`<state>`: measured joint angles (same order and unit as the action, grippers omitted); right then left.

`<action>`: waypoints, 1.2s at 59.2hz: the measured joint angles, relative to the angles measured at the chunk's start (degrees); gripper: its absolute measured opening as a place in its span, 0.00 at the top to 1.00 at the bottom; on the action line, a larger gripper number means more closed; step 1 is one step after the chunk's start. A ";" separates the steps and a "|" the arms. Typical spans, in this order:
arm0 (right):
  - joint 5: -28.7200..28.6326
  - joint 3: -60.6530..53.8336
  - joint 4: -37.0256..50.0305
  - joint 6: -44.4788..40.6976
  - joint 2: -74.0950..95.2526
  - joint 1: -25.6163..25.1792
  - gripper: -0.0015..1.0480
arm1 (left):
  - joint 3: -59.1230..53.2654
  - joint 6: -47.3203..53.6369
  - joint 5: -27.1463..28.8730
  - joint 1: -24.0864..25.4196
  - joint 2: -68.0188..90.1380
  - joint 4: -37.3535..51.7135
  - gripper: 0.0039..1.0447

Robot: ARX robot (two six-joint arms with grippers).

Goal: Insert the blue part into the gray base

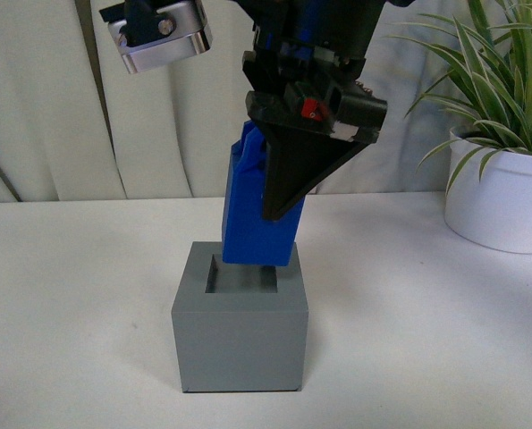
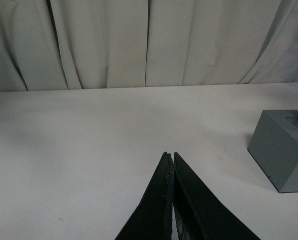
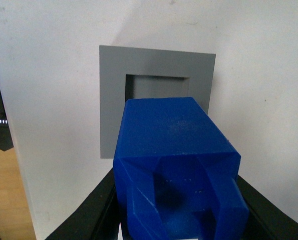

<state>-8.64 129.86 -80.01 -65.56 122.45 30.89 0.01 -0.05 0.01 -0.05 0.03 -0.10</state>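
The gray base stands on the white table, its square recess facing up. My right gripper is shut on the blue part and holds it slightly tilted, its lower end just above the recess's right side. In the right wrist view the blue part sits between the black fingers, with the base and its recess below. My left gripper is shut and empty above bare table; the base shows off to one side. In the front view this gripper does not show.
A white pot with a green plant stands at the back right. A pale curtain hangs behind the table. White tabletop surrounds the base.
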 joint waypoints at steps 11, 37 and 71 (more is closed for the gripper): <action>0.24 0.09 -0.11 0.26 0.98 0.48 0.56 | 0.00 0.00 0.00 0.00 0.00 0.00 0.96; 1.05 1.07 0.04 1.16 3.19 1.33 0.56 | 0.00 0.00 0.00 0.00 0.00 0.00 0.96; 1.90 0.04 0.66 2.25 3.37 1.70 0.56 | 0.00 0.00 0.00 0.00 0.00 0.00 0.96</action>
<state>-6.74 129.91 -79.35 -63.31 125.82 32.60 0.01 -0.05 0.01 -0.05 0.03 -0.10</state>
